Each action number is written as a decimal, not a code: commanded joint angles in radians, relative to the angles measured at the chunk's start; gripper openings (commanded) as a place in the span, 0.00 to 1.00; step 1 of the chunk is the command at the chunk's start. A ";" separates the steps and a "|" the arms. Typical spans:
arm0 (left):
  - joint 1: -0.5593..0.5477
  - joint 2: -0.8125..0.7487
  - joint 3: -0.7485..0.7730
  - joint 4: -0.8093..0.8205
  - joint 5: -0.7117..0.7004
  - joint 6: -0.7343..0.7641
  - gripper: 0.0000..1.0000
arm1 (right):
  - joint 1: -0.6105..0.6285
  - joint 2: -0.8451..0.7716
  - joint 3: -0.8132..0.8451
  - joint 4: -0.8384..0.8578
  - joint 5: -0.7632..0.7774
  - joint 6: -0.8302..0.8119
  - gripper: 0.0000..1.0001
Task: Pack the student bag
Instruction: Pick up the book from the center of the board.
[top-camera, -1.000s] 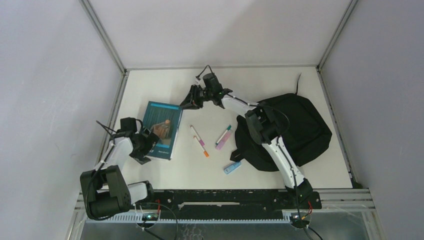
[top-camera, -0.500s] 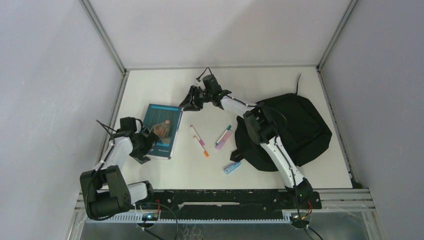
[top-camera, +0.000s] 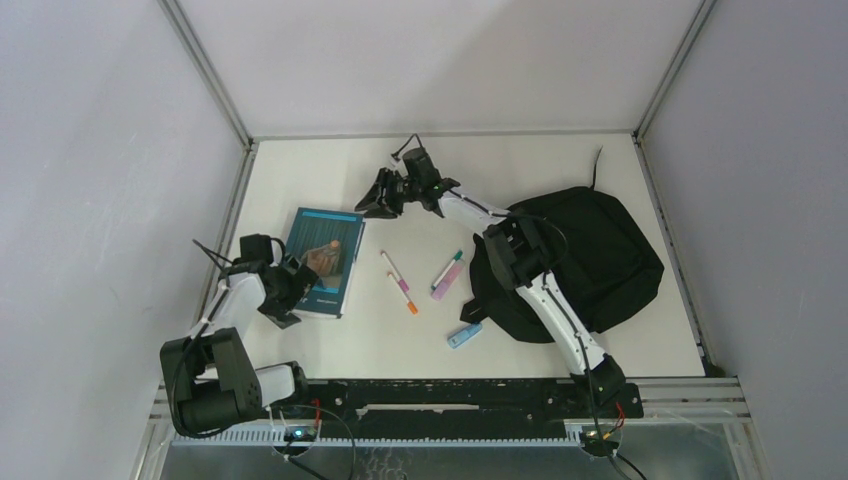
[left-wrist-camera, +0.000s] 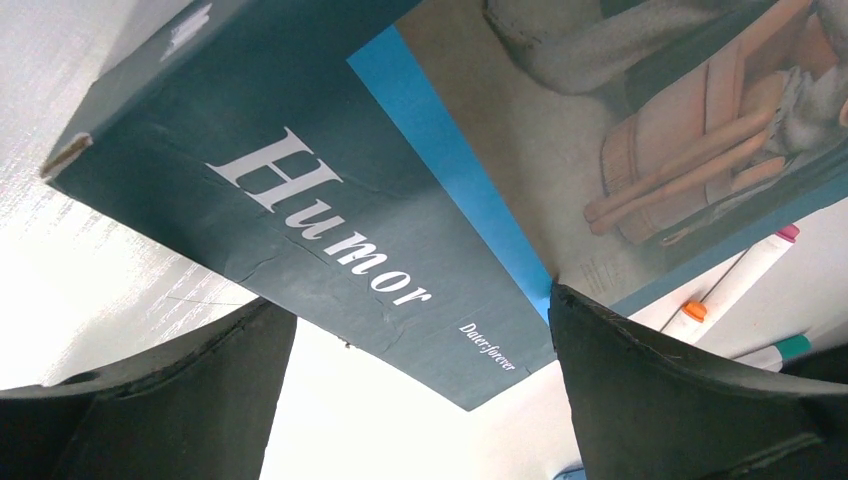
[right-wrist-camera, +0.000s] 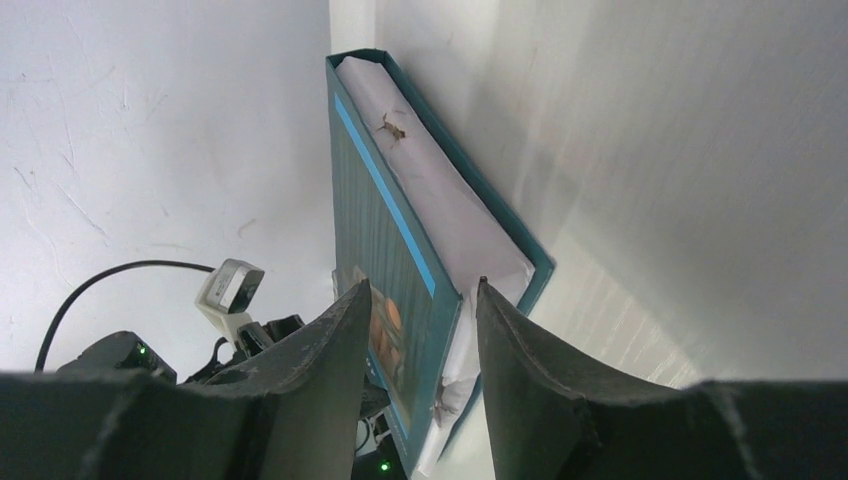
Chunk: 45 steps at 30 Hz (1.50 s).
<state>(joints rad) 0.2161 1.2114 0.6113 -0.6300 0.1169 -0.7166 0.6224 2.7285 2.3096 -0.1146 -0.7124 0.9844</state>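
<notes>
The student bag (top-camera: 585, 255), a black backpack, lies at the right of the table behind my right arm's elbow. A teal book titled "Humor" (top-camera: 325, 260) lies flat at the left. My left gripper (top-camera: 290, 290) is at the book's near-left corner, and in the left wrist view the book (left-wrist-camera: 330, 230) fills the frame. There the left gripper (left-wrist-camera: 420, 390) is wide open, with the corner between its fingers. My right gripper (top-camera: 375, 205) is at the book's far-right corner. The right gripper (right-wrist-camera: 423, 290) is open, and the book (right-wrist-camera: 400, 240) shows edge-on just beyond its tips.
Two pink-and-orange markers (top-camera: 398, 282), a green-capped pen (top-camera: 448, 268) and a lilac highlighter (top-camera: 440, 288) lie mid-table between book and bag. A small blue item (top-camera: 463, 335) lies nearer the front. Grey walls close in both sides and the back.
The right gripper's jaws have spread wider, and it has edged slightly toward the far left at the book's corner. The book has barely shifted. The left gripper stays wide open in place.
</notes>
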 joint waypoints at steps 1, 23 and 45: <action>0.018 0.000 0.048 0.006 0.014 0.030 1.00 | 0.011 0.040 0.084 0.044 -0.010 0.049 0.50; 0.026 0.001 0.050 0.008 0.025 0.038 0.99 | 0.022 0.011 0.052 0.105 -0.027 0.090 0.00; 0.027 -0.179 0.045 0.116 0.282 0.054 1.00 | -0.031 -0.383 -0.294 0.094 0.184 0.095 0.00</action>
<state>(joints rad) 0.2371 1.0775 0.6556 -0.5671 0.3058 -0.6628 0.5953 2.4416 2.0560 -0.0612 -0.5716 1.0569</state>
